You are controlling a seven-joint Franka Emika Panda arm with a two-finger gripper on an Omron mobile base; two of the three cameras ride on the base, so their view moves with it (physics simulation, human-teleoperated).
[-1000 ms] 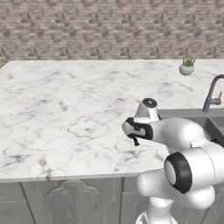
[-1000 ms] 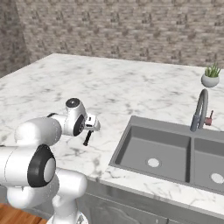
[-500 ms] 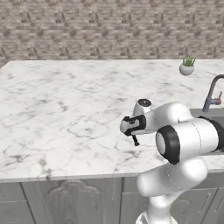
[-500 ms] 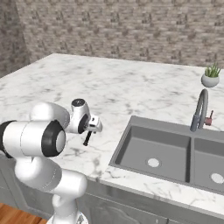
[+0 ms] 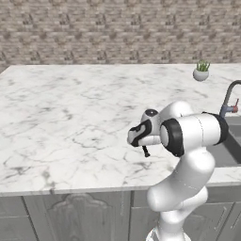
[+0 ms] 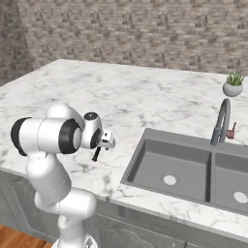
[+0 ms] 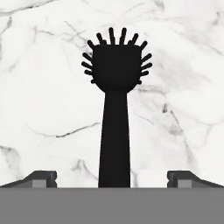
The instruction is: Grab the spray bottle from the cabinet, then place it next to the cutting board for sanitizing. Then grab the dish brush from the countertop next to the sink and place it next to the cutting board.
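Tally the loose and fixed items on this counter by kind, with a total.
Dish brush: 1
Potted plant: 1
Faucet: 1
Sink: 1, with two basins
Total: 4

Brick wall (image 5: 117, 30), grey base cabinets (image 5: 70, 216), perhaps wooden floor (image 6: 19, 237)

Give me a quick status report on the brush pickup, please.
Gripper open, jaws wide either side of the dish brush handle, not touching. Brush lies on the countertop, left of the sink. Nothing in the way.
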